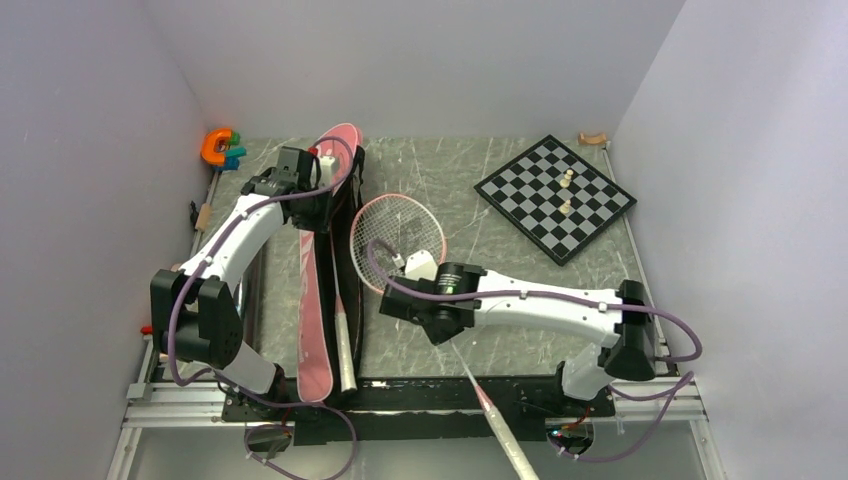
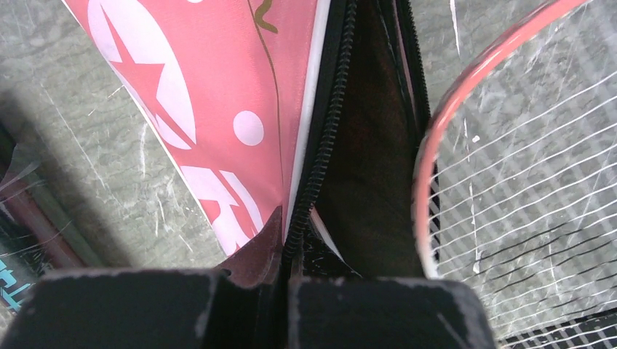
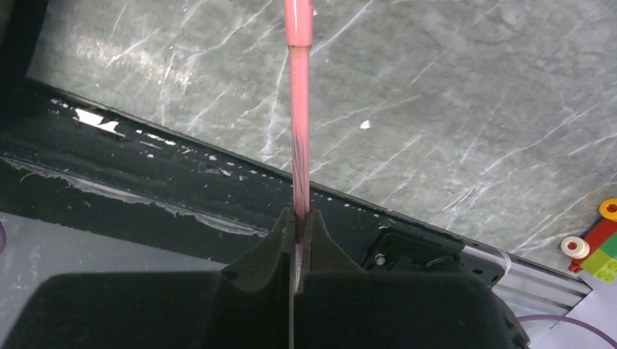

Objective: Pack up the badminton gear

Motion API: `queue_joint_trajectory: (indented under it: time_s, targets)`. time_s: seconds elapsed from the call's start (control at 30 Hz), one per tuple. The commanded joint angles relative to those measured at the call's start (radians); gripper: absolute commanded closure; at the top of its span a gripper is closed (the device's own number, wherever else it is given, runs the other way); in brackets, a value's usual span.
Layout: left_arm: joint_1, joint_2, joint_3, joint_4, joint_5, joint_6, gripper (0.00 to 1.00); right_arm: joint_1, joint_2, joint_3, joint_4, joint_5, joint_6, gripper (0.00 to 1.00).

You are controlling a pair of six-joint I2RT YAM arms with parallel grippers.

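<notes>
Between the left gripper's (image 2: 285,253) scuffed black fingers, which are pressed together, sits the zipper edge of the racket bag (image 2: 218,94). Its glossy pink fabric is printed with large white shapes with pink stars in them and white dots, and a black toothed zip runs beside the dark lining, which lies open. The bag stretches long and narrow down the left half of the table (image 1: 520,270). A second racket (image 1: 345,350) lies along it, white handle toward the near edge.

The right gripper (image 3: 298,218) is clamped tight on the thin pink shaft of a racket (image 1: 400,228). The racket's round, pink-rimmed head, strung in a fine white grid, sits just beside the bag's open side. Its pale handle sticks out past the near edge.

The table has a grey stone look with white veins and is matt and scratched. A chipped black strip (image 3: 145,174) runs along its near edge. Plain pale walls (image 1: 420,60) close it in on three sides. A black-and-white chessboard (image 1: 555,200) with pale pieces sits at an angle at the far right, well apart. An orange C-shaped toy (image 1: 214,147) rests in the far left corner.
</notes>
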Motion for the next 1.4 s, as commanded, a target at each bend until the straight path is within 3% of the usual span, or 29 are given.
queue_joint_trajectory:
  time_s: [0.0, 0.7, 0.97, 1.37]
  targets:
    - [-0.013, 0.001, 0.042, -0.001, -0.018, -0.019, 1.00, 0.039, 0.066, 0.092, -0.048, -0.028, 0.030, 1.00]
    - [-0.019, -0.042, 0.002, 0.016, 0.037, -0.011, 1.00, 0.043, 0.482, 0.500, -0.054, -0.064, -0.166, 1.00]
    - [-0.019, -0.056, -0.005, 0.007, 0.125, 0.011, 1.00, -0.030, 0.560, 0.615, 0.065, -0.173, -0.247, 1.00]
    - [-0.020, -0.076, -0.012, -0.001, 0.201, 0.013, 1.00, -0.158, 0.505, 0.515, 0.429, -0.180, -0.250, 1.00]
